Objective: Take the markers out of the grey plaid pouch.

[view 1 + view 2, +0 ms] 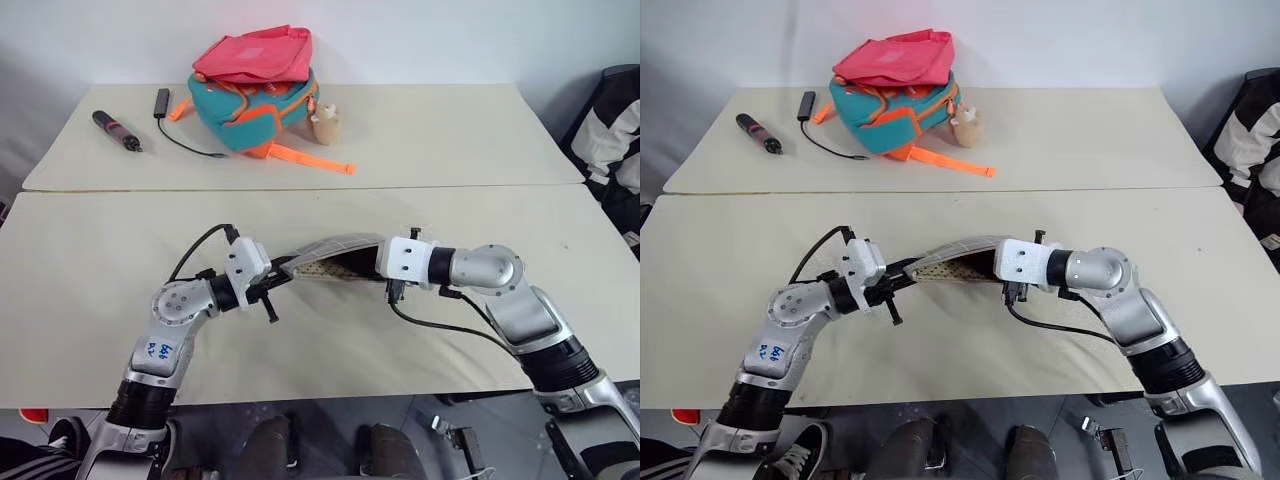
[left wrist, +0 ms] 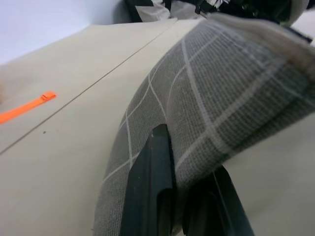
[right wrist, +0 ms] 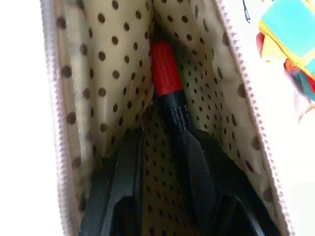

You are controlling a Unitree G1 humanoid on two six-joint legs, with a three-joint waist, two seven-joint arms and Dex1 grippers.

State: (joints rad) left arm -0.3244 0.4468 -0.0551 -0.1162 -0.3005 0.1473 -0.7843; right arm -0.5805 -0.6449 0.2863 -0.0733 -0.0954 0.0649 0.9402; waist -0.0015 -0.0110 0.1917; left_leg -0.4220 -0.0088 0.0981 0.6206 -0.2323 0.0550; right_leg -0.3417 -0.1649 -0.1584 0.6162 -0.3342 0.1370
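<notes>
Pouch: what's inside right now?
The pouch holds a red marker with a black barrel, lying against the dotted lining. The right end effector reaches into the opening beside it. A gripper finger covers the marker's near end; a second marker can't be made out.

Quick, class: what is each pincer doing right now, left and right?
Left pincer: closed, pinching the grey plaid pouch.
Right pincer: inside the pouch, fingers apart beside the red marker; grip cannot be told.
</notes>
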